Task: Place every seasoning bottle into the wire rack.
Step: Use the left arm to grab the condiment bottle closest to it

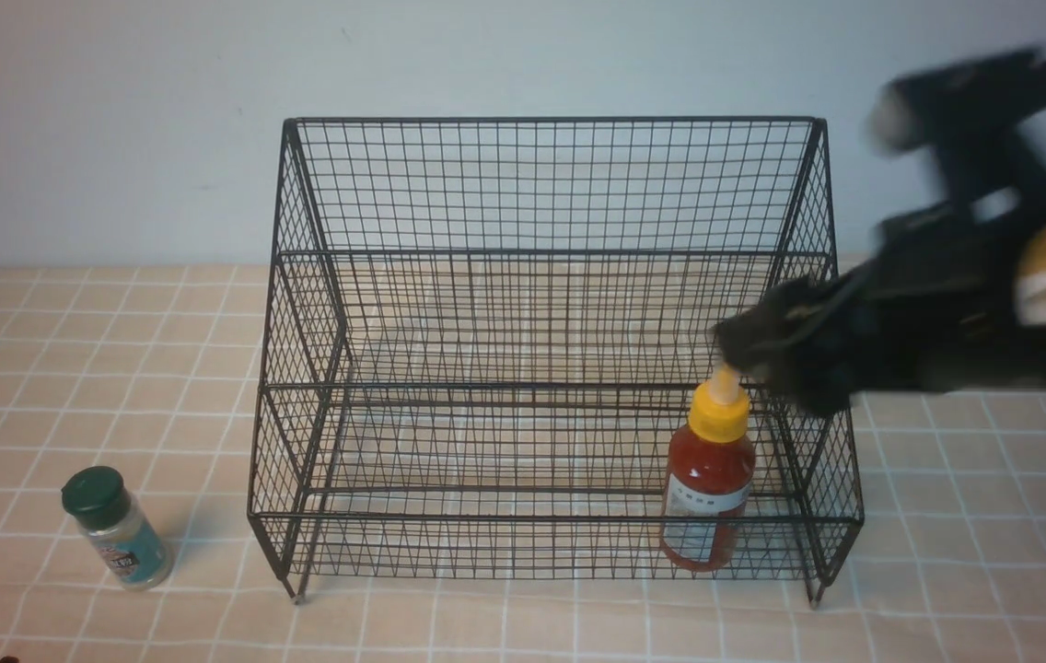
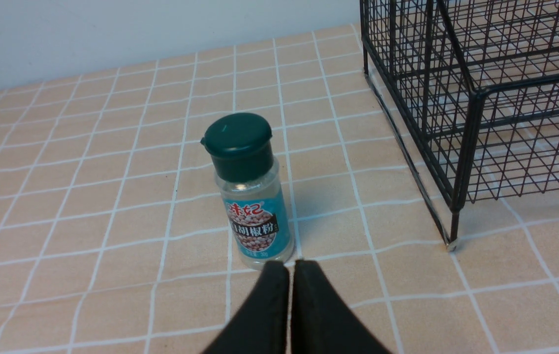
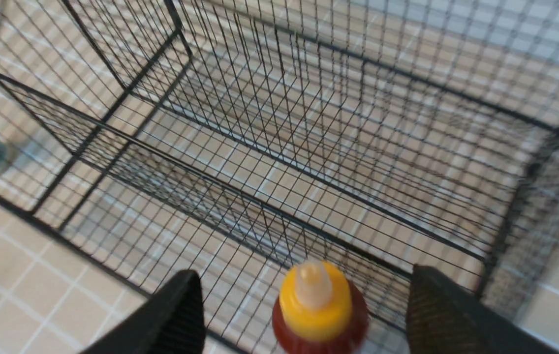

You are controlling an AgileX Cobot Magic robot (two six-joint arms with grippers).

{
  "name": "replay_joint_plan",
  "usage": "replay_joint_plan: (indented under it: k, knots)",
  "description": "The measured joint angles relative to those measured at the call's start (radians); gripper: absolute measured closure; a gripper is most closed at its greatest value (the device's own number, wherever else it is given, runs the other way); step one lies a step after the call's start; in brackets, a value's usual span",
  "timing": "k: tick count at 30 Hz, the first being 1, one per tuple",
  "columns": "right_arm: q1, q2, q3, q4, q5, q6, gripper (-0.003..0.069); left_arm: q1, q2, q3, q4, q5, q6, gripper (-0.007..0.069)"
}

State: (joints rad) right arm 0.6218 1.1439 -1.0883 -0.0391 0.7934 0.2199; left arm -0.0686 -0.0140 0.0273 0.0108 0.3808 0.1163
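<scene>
My left gripper (image 2: 290, 275) sits low, jaws pressed together, nothing between them. Just beyond its tips, a short clear shaker jar with dark green cap and teal label (image 2: 252, 191) stands upright on the tan tile-pattern tabletop (image 1: 947, 552). It's outside the big black wire-mesh stepped rack (image 1: 551, 120), at the rack's 8 o'clock in front view. The taller red sauce bottle with yellow nozzle cap and white label (image 1: 710, 488) stands upright inside the rack's lower front tier, in the 4 o'clock corner, behind the low rail. My right gripper (image 1: 762, 354), blurred, hangs over the nozzle, jaws spread wide, gripping nothing. Whether it touches the nozzle, can't tell.
</scene>
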Motion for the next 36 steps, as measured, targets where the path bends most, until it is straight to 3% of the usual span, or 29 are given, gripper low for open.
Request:
replay_joint_plan:
  k: [1, 4, 5, 8, 10, 16, 21, 28, 32, 36]
  knots:
    - [0.0, -0.07, -0.052, -0.005, 0.106, 0.0, 0.0235, 0.0, 0.0, 0.0, 0.0, 0.0, 0.0, 0.0631]
    - [0.0, -0.186, -0.102, -0.016, 0.215, 0.017, 0.035, 0.0, 0.0, 0.0, 0.0, 0.0, 0.0, 0.0631]
    - [0.0, -0.26, -0.111, -0.03, 0.242, 0.037, 0.0433, 0.0, 0.0, 0.0, 0.0, 0.0, 0.0, 0.0631]
    - [0.0, -0.439, -0.078, -0.091, 0.244, 0.114, 0.061, 0.0, 0.0, 0.0, 0.0, 0.0, 0.0, 0.0631]
    - [0.0, -0.546, -0.026, -0.138, 0.204, 0.174, 0.065, 0.0, 0.0, 0.0, 0.0, 0.0, 0.0, 0.0631]
    - [0.0, -0.832, 0.215, -0.233, -0.013, 0.337, 0.0671, 0.0, 0.0, 0.0, 0.0, 0.0, 0.0, 0.0631]
    - [0.0, -0.976, 0.362, -0.249, -0.172, 0.354, 0.0671, 0.0, 0.0, 0.0, 0.0, 0.0, 0.0, 0.0631]
    - [0.0, -1.072, 0.448, -0.273, -0.236, 0.345, 0.0671, 0.0, 0.0, 0.0, 0.0, 0.0, 0.0, 0.0631]
    - [0.0, -1.074, 0.485, -0.255, -0.284, 0.296, 0.0671, 0.0, 0.0, 0.0, 0.0, 0.0, 0.0, 0.0631]
    - [0.0, -1.074, 0.537, -0.127, -0.37, 0.086, 0.0671, 0.0, 0.0, 0.0, 0.0, 0.0, 0.0, 0.0631]
